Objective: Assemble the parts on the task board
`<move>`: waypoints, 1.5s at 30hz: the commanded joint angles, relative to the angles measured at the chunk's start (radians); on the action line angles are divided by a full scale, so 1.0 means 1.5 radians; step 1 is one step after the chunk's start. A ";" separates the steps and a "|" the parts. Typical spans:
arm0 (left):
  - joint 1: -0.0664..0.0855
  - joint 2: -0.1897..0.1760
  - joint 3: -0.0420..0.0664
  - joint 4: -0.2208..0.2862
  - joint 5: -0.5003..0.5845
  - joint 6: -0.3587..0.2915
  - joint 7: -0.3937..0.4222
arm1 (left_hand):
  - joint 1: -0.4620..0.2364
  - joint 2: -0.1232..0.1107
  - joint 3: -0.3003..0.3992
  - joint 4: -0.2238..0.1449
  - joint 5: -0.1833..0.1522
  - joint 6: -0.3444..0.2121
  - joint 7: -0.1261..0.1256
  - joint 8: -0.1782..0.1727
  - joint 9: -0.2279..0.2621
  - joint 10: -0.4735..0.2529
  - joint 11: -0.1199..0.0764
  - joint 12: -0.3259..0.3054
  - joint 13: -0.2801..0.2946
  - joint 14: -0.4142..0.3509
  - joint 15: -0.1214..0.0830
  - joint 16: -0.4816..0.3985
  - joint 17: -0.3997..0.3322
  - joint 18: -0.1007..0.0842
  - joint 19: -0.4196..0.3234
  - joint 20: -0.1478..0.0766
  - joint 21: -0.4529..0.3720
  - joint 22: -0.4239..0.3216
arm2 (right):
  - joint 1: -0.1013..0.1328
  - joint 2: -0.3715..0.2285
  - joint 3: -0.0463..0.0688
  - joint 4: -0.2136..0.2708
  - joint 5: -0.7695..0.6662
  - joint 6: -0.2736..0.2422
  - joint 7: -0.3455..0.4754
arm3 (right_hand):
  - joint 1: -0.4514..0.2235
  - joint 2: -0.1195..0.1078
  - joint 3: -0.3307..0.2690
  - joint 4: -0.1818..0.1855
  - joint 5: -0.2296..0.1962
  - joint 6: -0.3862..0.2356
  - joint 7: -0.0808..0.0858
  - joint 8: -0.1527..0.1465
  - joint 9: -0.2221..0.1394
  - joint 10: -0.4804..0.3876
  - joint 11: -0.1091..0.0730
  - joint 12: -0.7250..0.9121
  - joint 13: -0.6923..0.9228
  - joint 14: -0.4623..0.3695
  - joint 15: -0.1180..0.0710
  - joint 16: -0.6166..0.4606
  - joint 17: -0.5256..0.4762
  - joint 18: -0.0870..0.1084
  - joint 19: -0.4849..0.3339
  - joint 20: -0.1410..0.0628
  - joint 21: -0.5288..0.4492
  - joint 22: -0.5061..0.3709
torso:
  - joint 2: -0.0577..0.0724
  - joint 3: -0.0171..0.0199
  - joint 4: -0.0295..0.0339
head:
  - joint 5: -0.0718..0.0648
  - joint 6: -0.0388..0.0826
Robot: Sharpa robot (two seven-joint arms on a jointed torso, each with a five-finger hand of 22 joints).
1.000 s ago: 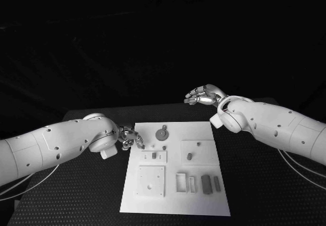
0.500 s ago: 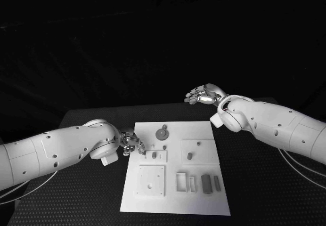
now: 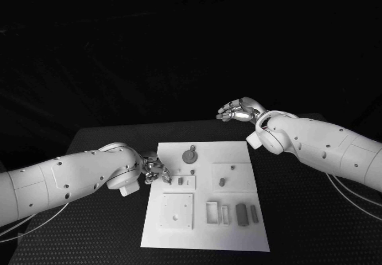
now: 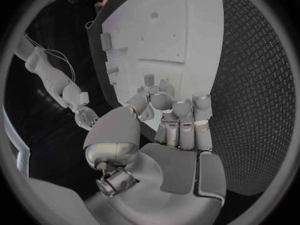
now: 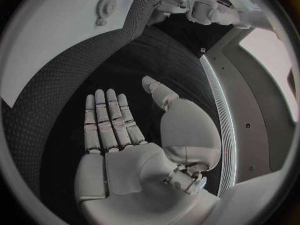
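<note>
The white task board [image 3: 205,234] lies in the middle of the black table. On it are a grey gear [image 3: 189,156], a small peg [image 3: 192,171], a short block [image 3: 180,180] and a peg [image 3: 222,182] standing in a raised plate. My left hand [image 3: 155,170] hovers at the board's left edge beside the short block, fingers curled in. In the left wrist view its fingertips [image 4: 181,107] bunch together just short of two small upright parts [image 4: 149,79], with nothing seen between them. My right hand [image 3: 237,110] is raised beyond the board's far right corner, its palm [image 5: 125,135] flat and empty.
At the board's near end sit a square plate [image 3: 176,211], a rectangular frame [image 3: 212,213] and two grey bars [image 3: 241,214]. Black textured table [image 3: 310,221] shows on both sides of the board. My right forearm [image 3: 318,146] spans the far right of the table.
My left hand has slid nearer along the board's left edge. The right hand has barely moved.
</note>
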 commanded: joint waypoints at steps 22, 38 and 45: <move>-0.011 0.018 0.000 -0.019 -0.025 -0.002 0.002 | 0.004 0.001 0.004 0.001 0.003 0.054 -0.043 0.002 0.106 0.001 -0.006 0.000 0.000 0.017 -0.023 0.002 0.000 0.003 0.005 -0.078 0.003 0.012 | 0.000 0.000 0.000 0.003 0.003 0.002 0.005 | 0.002 -0.003 -0.003 0.002 0.003 -0.004 0.002 0.002 -0.001 0.002 0.001 -0.005 0.000 -0.005 0.000 0.001 -0.002 0.002 -0.005 -0.001 -0.004 0.002 | 0.000 0.0002 0.0000 | 0.000 -0.002; -0.015 0.018 0.000 -0.025 -0.051 -0.007 -0.003 | 0.004 0.001 0.004 0.001 0.004 0.054 -0.043 0.000 0.107 0.001 -0.006 0.000 -0.001 0.017 -0.023 0.002 0.000 0.004 0.005 -0.078 0.003 0.012 | 0.000 -0.001 0.000 0.004 0.003 0.003 0.005 | 0.002 -0.003 -0.003 0.002 0.003 -0.004 0.002 0.003 -0.002 0.002 0.001 -0.005 0.000 -0.005 0.000 0.002 -0.003 0.002 -0.005 -0.001 -0.005 0.003 | 0.000 0.0003 0.0002 | 0.002 -0.003; -0.016 0.018 0.000 -0.020 -0.049 -0.009 -0.002 | 0.004 0.001 0.005 0.001 0.004 0.055 -0.043 0.000 0.107 0.001 -0.006 0.000 -0.001 0.017 -0.023 0.002 0.000 0.004 0.005 -0.078 0.003 0.011 | 0.000 -0.002 0.000 0.004 0.003 0.002 0.005 | 0.002 -0.003 -0.003 0.002 0.003 -0.004 0.002 0.003 -0.002 0.002 0.001 -0.006 0.000 -0.005 0.000 0.002 -0.003 0.002 -0.004 -0.001 -0.005 0.003 | 0.000 0.0000 0.0003 | 0.001 -0.004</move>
